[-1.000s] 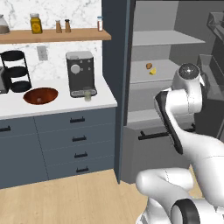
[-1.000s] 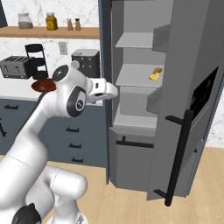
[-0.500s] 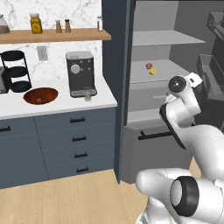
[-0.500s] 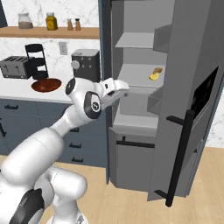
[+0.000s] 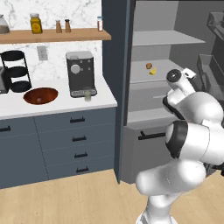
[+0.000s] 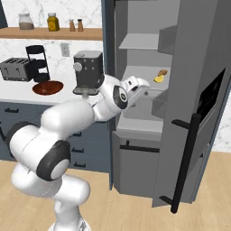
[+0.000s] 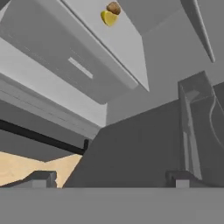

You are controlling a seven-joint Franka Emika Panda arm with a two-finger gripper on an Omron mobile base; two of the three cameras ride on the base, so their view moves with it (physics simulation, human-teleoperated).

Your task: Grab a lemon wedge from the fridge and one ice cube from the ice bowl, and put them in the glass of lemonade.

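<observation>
The arm has swung toward the open fridge [image 5: 175, 87]; the gripper [image 7: 109, 179] stands released, holding nothing; the lemon wedge [image 7: 108, 18] lies on a shelf at 12 o'clock, beside a small brown item [image 7: 113, 7]; the ice bowl [image 5: 40, 95] sits on the counter [image 5: 61, 105].

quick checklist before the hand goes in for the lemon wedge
1. Fridge door open, shelves reachable: ok.
2. Lemon wedge in sight on the middle shelf, beside a small brown item: ok.
3. Hand open and empty: ok.
4. Hand lined up on the wedge: not ok; in the hand view the wedge sits far off near the top edge.
5. Path from hand to wedge free of obstacles: ok, as far as the right base view shows.
6. Whether wedge and brown item touch: cannot tell.
</observation>
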